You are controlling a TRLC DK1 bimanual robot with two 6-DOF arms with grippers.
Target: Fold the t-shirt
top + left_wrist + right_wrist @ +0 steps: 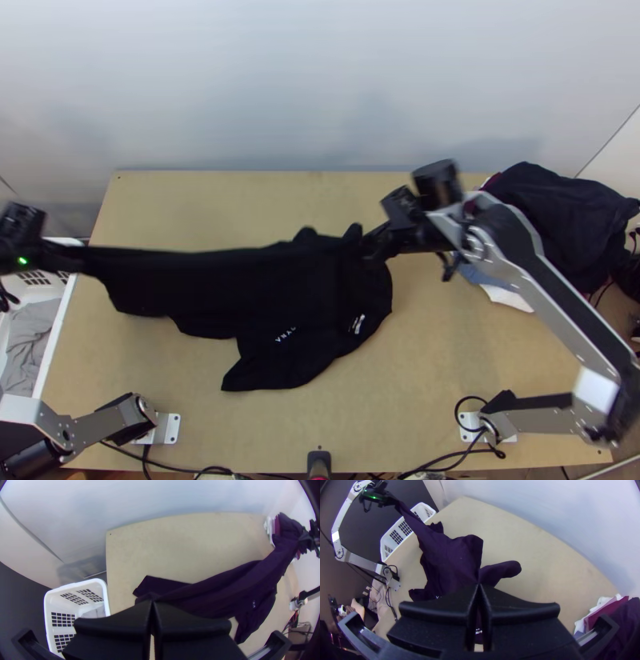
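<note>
T-shirt (280, 300) strung from left edge past middle of worktop (448, 360), uneven. Left gripper (152, 601), right gripper (479, 585) each pinching cloth. Likely straightening step; next: even tension, lay flat.

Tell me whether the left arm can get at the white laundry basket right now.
Probably yes: the left gripper is close to the open-topped basket, with nothing evident in the way. But it is shut on one end of the black t-shirt, so it would likely need to let go first.
</note>
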